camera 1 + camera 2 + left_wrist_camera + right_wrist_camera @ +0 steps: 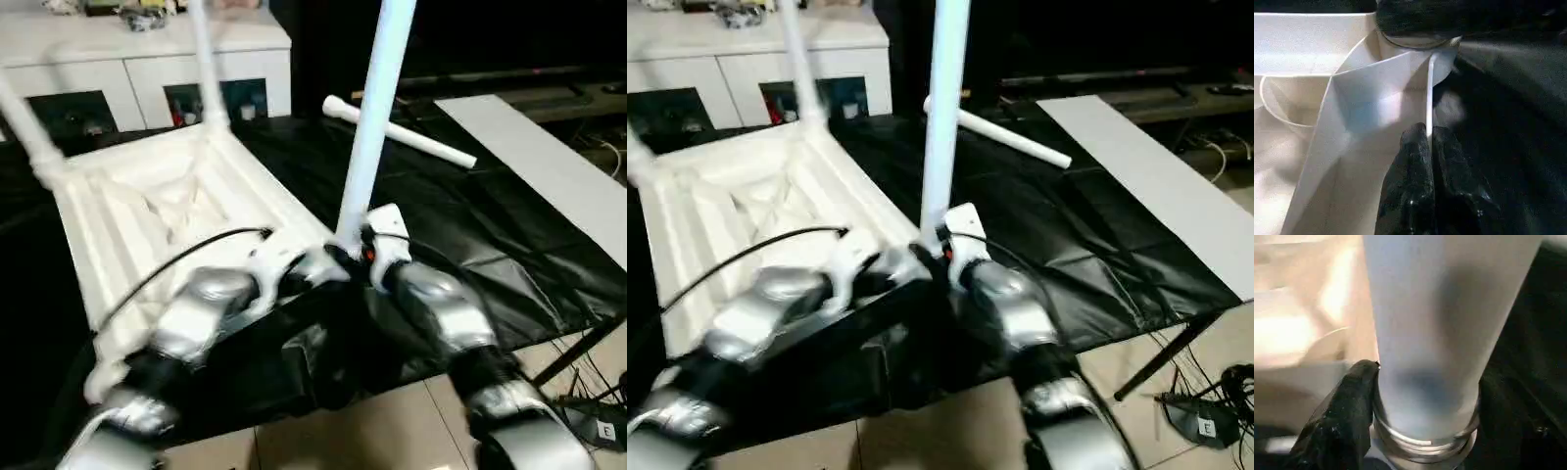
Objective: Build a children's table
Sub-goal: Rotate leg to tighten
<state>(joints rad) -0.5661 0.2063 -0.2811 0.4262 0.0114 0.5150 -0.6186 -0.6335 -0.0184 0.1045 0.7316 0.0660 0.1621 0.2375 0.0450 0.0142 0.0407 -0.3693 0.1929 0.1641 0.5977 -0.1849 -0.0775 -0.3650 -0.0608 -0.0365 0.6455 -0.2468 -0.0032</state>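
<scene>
Right hand gripping upright leg low, left hand closed, leg top cut off.

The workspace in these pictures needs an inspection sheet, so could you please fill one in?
Surface: black sheet on a table.
Job's things: table top upside down; three legs upright, near one at its corner; fourth leg lying loose.
Clutter: nothing seen.
Grippers: left gripper shut on the top's rim; right gripper around the near leg's base.
Cables: black cable over left forearm; cords on tiles.
Surroundings: white cabinet behind.
</scene>
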